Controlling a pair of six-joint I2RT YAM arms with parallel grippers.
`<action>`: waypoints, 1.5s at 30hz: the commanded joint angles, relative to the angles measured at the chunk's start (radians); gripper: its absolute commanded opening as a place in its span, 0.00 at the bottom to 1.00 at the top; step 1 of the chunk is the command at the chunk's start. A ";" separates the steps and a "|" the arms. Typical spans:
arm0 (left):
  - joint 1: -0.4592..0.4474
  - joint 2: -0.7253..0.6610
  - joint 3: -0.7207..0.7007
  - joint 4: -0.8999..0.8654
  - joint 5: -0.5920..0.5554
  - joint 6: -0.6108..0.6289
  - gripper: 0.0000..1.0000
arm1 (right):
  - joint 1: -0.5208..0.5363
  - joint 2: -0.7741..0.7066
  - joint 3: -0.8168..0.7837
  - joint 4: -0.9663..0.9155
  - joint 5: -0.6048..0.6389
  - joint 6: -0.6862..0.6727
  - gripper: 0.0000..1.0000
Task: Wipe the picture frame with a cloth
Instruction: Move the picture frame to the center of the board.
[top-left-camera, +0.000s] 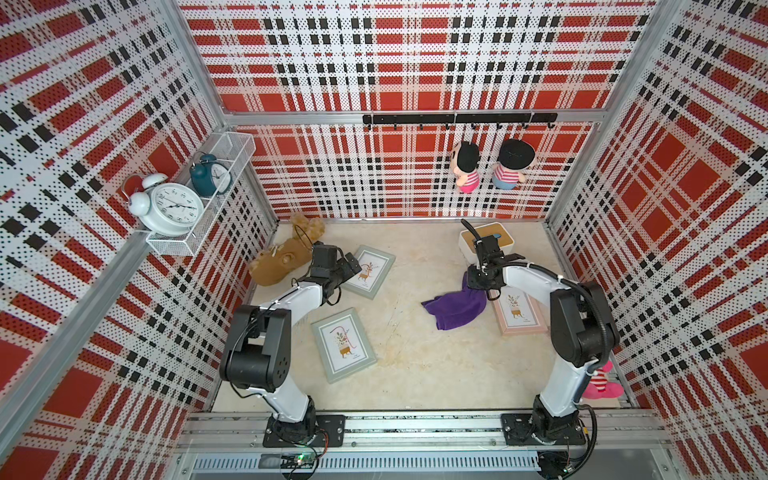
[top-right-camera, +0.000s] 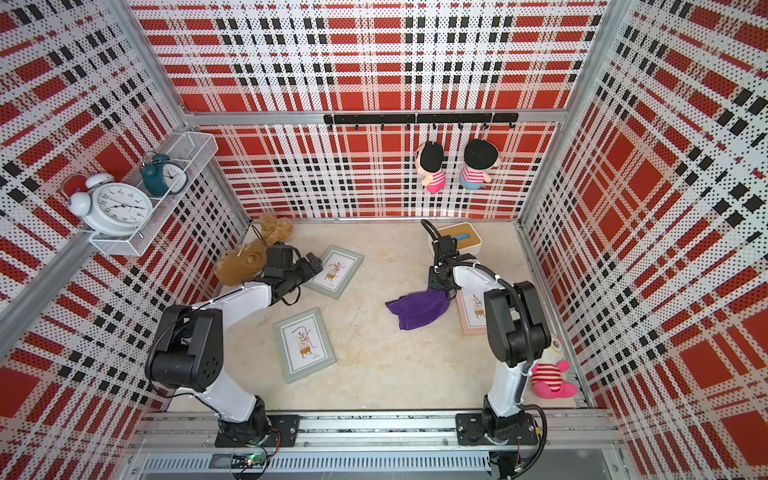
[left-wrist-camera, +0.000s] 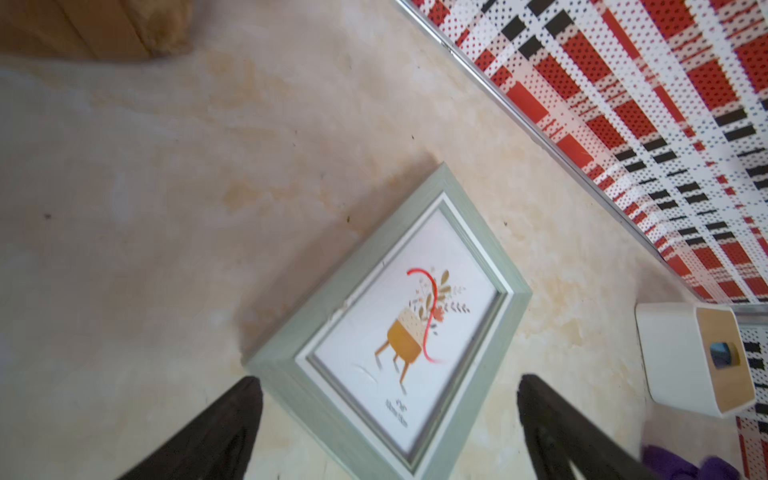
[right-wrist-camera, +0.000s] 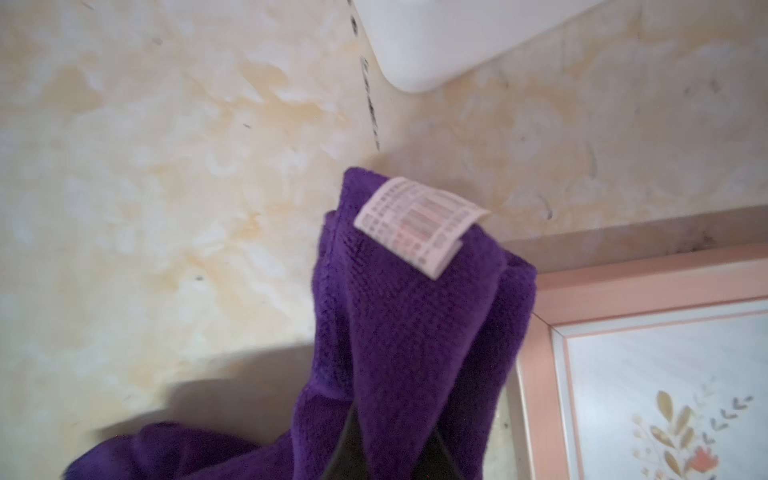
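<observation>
A purple cloth (top-left-camera: 455, 309) with a white tag (right-wrist-camera: 419, 224) is pinched in my right gripper (right-wrist-camera: 395, 440), which is shut on it. One end is lifted while the rest trails on the table, just left of a pink picture frame (top-left-camera: 519, 318). That frame's corner shows in the right wrist view (right-wrist-camera: 623, 291). My left gripper (left-wrist-camera: 390, 382) is open, its fingers straddling the near corner of a green picture frame (left-wrist-camera: 386, 324) at the back left (top-left-camera: 370, 270). A second green picture frame (top-left-camera: 343, 345) lies flat nearer the front.
A brown plush toy (top-left-camera: 282, 257) lies at the back left beside the left arm. A white box with a wooden lid (top-left-camera: 486, 243) stands behind the right gripper. A pink striped doll (top-left-camera: 600, 382) sits at the front right. Two dolls (top-left-camera: 467, 166) hang on the back wall.
</observation>
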 joint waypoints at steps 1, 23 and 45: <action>0.043 0.091 0.076 0.016 0.057 0.089 0.98 | 0.009 -0.079 0.031 0.036 -0.023 0.010 0.10; 0.002 0.484 0.463 -0.155 0.212 0.177 0.43 | 0.140 0.019 0.046 0.077 -0.038 0.032 0.05; -0.366 0.343 0.237 -0.143 0.138 0.048 0.36 | 0.144 0.054 0.053 0.077 -0.067 0.018 0.05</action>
